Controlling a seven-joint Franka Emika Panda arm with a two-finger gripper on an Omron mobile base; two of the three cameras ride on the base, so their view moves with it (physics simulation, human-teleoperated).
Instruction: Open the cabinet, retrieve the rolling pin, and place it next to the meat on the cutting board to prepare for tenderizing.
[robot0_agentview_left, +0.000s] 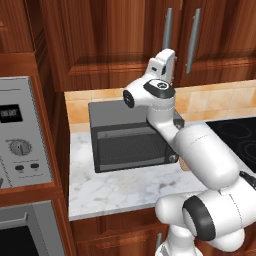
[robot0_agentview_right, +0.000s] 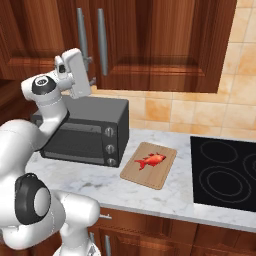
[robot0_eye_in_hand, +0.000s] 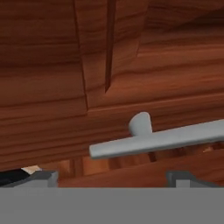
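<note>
The cabinet (robot0_agentview_right: 150, 45) is a reddish-brown wall unit with both doors shut. Its two silver bar handles (robot0_agentview_right: 102, 40) hang side by side. My gripper (robot0_eye_in_hand: 111, 178) is raised to the lower end of the left handle (robot0_eye_in_hand: 162, 138). The gripper is open, with its fingertips (robot0_eye_in_hand: 41, 177) spread wide, and the bar lies just ahead of them, untouched. In the right base view the hand (robot0_agentview_right: 75, 72) sits right beside that handle. On the counter, the tan cutting board (robot0_agentview_right: 150, 179) carries the small red meat (robot0_agentview_right: 150, 161). The rolling pin is hidden.
A grey toaster oven (robot0_agentview_right: 85, 132) stands on the marble counter (robot0_agentview_right: 90, 185) below the hand, left of the board. A black cooktop (robot0_agentview_right: 225, 172) lies to the right. A wall oven panel (robot0_agentview_left: 20, 135) fills the left side.
</note>
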